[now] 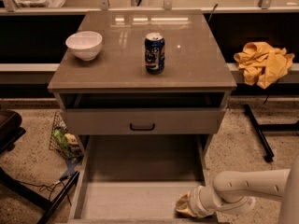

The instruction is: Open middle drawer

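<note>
Grey-beige middle drawer (pixel 140 197) is pulled well out beneath the cabinet (pixel 196 62), and the gripper (pixel 186 207) sits low at its front right corner; clenched or loose, I can't tell. Here's the risk: any pull from that corner, off-centre, could skew the drawer and jam it, or drag it off its runners. A jolt could tip the can (pixel 154 53) beside the bowl (pixel 84 45).

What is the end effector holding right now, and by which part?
Cannot tell. The end effector sits low at the front right of the pulled-out middle drawer, but no grip on it shows.
</note>
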Available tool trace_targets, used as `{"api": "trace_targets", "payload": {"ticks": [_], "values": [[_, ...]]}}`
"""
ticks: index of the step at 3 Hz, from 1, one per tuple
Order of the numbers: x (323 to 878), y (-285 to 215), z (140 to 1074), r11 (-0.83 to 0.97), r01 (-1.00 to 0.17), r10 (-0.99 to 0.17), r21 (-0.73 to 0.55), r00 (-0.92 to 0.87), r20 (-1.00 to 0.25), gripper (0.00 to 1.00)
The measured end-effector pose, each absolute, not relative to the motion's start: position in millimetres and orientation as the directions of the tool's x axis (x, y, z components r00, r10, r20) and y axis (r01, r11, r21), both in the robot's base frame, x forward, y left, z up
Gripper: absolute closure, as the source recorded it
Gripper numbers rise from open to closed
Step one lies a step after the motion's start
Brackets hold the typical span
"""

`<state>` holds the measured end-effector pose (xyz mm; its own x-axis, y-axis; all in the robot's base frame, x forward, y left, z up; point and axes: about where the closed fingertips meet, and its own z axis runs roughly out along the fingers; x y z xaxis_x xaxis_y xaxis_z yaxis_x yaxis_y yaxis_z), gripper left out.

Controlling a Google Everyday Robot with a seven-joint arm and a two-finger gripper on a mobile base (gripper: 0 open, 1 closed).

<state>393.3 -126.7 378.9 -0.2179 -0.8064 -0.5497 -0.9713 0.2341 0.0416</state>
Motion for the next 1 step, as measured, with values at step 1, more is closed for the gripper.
{"api": "trace_targets", "payload": {"ticks": [1], "values": [[393.3, -126.6, 378.9, 0.234, -0.971, -0.806, 0.042, -0.218, -0.550, 1.00]]}}
